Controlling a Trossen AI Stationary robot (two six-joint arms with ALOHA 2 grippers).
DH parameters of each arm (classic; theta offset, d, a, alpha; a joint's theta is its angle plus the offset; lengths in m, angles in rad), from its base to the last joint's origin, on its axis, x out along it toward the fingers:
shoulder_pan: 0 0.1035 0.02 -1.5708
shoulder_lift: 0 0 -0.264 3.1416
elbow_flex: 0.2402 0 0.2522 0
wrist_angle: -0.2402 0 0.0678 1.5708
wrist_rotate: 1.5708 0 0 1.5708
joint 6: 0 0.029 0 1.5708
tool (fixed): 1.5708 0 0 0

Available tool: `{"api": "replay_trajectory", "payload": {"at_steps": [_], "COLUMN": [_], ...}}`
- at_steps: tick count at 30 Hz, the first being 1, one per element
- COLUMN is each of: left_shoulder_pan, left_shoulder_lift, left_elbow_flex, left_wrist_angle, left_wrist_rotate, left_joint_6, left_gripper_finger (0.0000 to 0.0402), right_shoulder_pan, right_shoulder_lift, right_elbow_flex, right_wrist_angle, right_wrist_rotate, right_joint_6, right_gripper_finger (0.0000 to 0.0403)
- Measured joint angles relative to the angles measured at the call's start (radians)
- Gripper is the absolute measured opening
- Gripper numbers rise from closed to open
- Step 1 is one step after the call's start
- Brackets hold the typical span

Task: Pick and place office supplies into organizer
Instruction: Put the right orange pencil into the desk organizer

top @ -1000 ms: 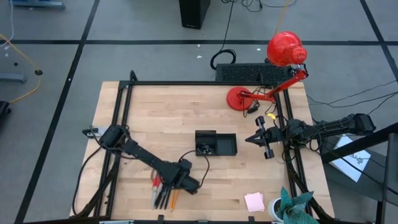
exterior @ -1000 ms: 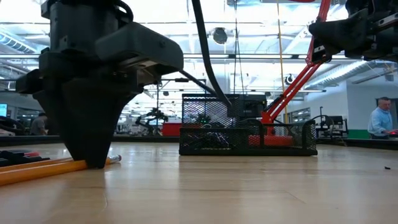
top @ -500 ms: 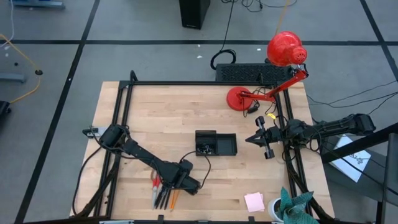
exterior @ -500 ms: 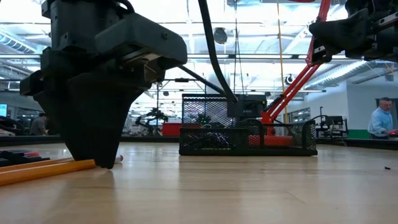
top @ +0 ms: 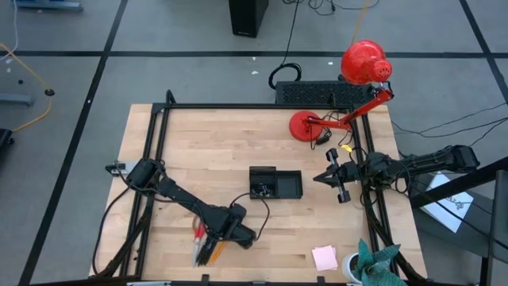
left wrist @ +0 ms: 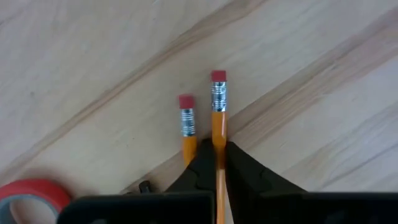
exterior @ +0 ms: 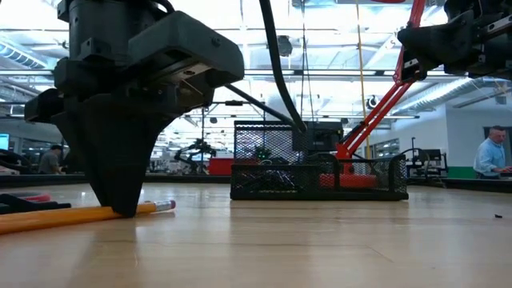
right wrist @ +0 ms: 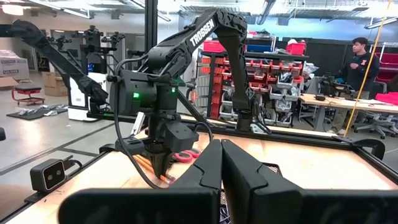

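Note:
Two orange pencils (left wrist: 188, 134) lie side by side on the wooden table, near its front edge and left of the middle, next to black pens (top: 203, 253) and red-handled scissors (top: 198, 232). My left gripper (top: 219, 238) stands over them, shut on one orange pencil (left wrist: 218, 118). The black organizer (top: 275, 183) stands mid-table. A pink sticky-note pad (top: 324, 257) lies at the front right. My right gripper (top: 328, 176) hangs shut and empty above the table's right side. My left gripper pinches the orange pencil's shaft (left wrist: 218, 138) between its two fingers (left wrist: 199, 171), a short way behind the eraser end (left wrist: 218, 77). The fingers point down from above and lie across the pencil. The pencil lies nearly level on the table (exterior: 80, 214).
A red desk lamp stands with its round base (top: 304, 125) at the far right. A potted teal plant (top: 378, 262) sits at the front right corner. A black frame rail (top: 155, 151) runs along the table's left side. Bare wood lies between the pencils and the organizer.
My left gripper has turned a little on the spot, its fingertips staying at the table. The pencil's eraser end now sticks out farther past the fingers than before. The pencil remains lying on the table.

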Motion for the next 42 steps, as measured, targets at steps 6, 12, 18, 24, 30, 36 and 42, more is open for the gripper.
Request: {"api": "replay_trajectory", "payload": {"at_steps": [6,12,18,24,30,36,42], "left_shoulder_pan": [-0.021,-0.037,-0.038,-0.038,-0.038,-0.037,-0.029], "left_shoulder_lift": [0.011,0.006,-0.017,-0.016,-0.017,-0.029,-0.1], "left_elbow_flex": [0.016,0.038,0.043,0.043,0.043,0.045,0.046], "left_wrist_angle": [-0.006,0.026,0.063,0.074,0.119,0.153,0.162], "left_wrist_rotate": [-0.147,-0.319,-0.414,-0.45,-0.459,-0.464,-0.53], "left_joint_6": [0.076,0.136,0.185,0.208,0.252,0.306,0.393], "left_gripper_finger": [0.0011,0.0012,0.0004,0.0009,0.001,0.0008,0.0012], "right_shoulder_pan": [0.0,0.0,0.0,0.002,0.002,0.002,0.002], "right_shoulder_lift": [0.0,0.0,0.0,0.0,0.0,0.0,0.001], "right_elbow_flex": [0.0,0.0,0.0,0.0,0.0,0.0,0.0], "right_wrist_angle": [0.0,0.0,0.0,0.0,-0.001,-0.003,-0.003], "right_wrist_rotate": [0.0,0.0,0.0,0.0,0.0,0.0,0.0], "right_joint_6": [0.0,0.0,0.006,0.008,0.008,0.008,0.008], "right_gripper_finger": [0.0,0.0,0.0,0.0,0.0,0.0,0.0]}}
